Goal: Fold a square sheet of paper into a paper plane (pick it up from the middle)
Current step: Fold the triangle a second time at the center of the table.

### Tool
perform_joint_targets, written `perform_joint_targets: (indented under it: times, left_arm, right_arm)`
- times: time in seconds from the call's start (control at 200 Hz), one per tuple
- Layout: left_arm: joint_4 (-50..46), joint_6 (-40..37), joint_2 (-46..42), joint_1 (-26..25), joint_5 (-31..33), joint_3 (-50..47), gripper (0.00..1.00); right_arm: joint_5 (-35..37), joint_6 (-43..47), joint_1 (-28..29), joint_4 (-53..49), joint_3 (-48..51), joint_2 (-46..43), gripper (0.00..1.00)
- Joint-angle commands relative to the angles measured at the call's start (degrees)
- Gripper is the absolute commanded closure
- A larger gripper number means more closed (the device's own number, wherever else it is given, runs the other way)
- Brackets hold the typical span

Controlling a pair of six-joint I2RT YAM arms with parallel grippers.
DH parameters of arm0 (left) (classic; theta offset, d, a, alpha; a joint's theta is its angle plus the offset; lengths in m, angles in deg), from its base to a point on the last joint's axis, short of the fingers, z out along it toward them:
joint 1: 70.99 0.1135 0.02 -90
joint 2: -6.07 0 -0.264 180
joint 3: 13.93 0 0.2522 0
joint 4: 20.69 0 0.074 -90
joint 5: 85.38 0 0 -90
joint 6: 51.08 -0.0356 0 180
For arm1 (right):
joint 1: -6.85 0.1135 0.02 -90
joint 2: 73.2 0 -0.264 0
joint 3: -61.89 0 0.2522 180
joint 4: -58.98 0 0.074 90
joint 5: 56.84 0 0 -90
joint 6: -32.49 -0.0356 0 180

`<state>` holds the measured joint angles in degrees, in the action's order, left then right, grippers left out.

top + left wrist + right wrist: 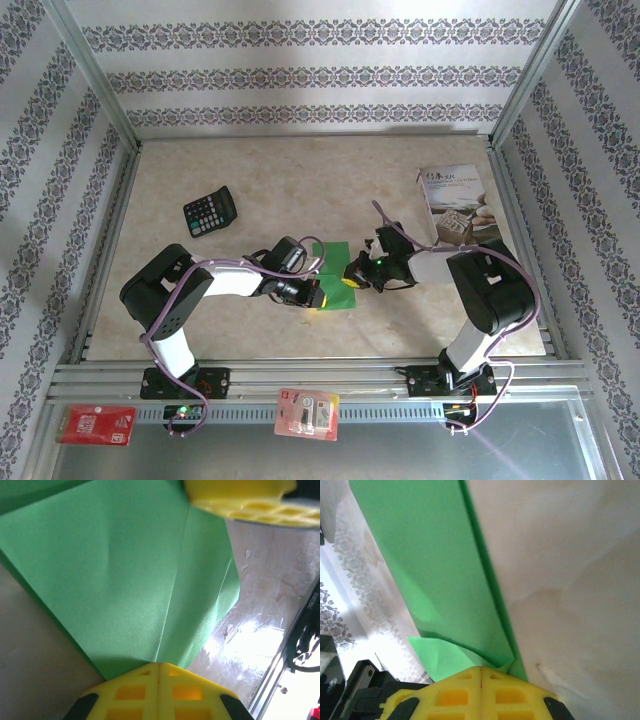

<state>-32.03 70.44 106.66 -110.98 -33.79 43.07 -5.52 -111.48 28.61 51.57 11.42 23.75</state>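
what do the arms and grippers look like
The left arm and right arm have black joint housings, white links and lilac cables looped alongside. The left gripper and right gripper have bright yellow plastic fingers with rectangular cut-outs and black trim.

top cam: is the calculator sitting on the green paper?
No, the calculator lies on the bare table, well apart from the green paper and off to its left in the top view.

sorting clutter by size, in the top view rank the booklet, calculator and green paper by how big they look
1. white booklet, clearly largest.
2. green paper, though partly covered.
3. calculator.
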Motion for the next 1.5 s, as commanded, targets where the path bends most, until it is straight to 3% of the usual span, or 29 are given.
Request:
perform_joint_targets:
  times: [0.0,0.195,0.385,0.62,1.039,1.309,1.389,1.494]
  left_arm:
    - [-14.1,-1.7,3.9,-0.1,6.1,-4.0,1.0]
    - [-14.5,-1.6,3.8,-0.1,6.1,-3.2,1.0]
    - [-14.2,-1.2,4.0,-0.1,5.9,-2.7,1.0]
    - [-14.4,-1.2,4.2,-0.1,5.9,-2.2,1.0]
    - [-15.0,-1.6,2.3,-0.1,5.2,0.7,1.0]
    - [-6.8,2.6,-0.7,-0.1,-1.6,5.6,0.82]
    - [-4.8,3.8,0.0,-0.1,-2.0,6.6,0.83]
    - [-4.4,4.1,1.6,0.0,-2.1,8.4,0.93]
  right_arm:
    - [12.5,2.8,-6.0,-3.8,-0.7,2.1,1.0]
    - [8.2,5.6,-7.3,-3.0,-1.8,-3.4,1.0]
    - [7.6,5.4,0.1,-1.5,-0.1,-8.5,1.0]
    - [7.4,2.8,6.2,3.0,-0.8,-2.9,1.0]
    - [7.7,4.4,5.0,4.7,1.9,2.3,1.0]
    - [7.8,5.0,4.7,5.0,2.9,3.6,1.0]
    - [7.8,5.3,4.6,5.0,3.0,3.6,1.0]
    - [7.8,5.4,4.5,4.9,3.0,3.4,1.0]
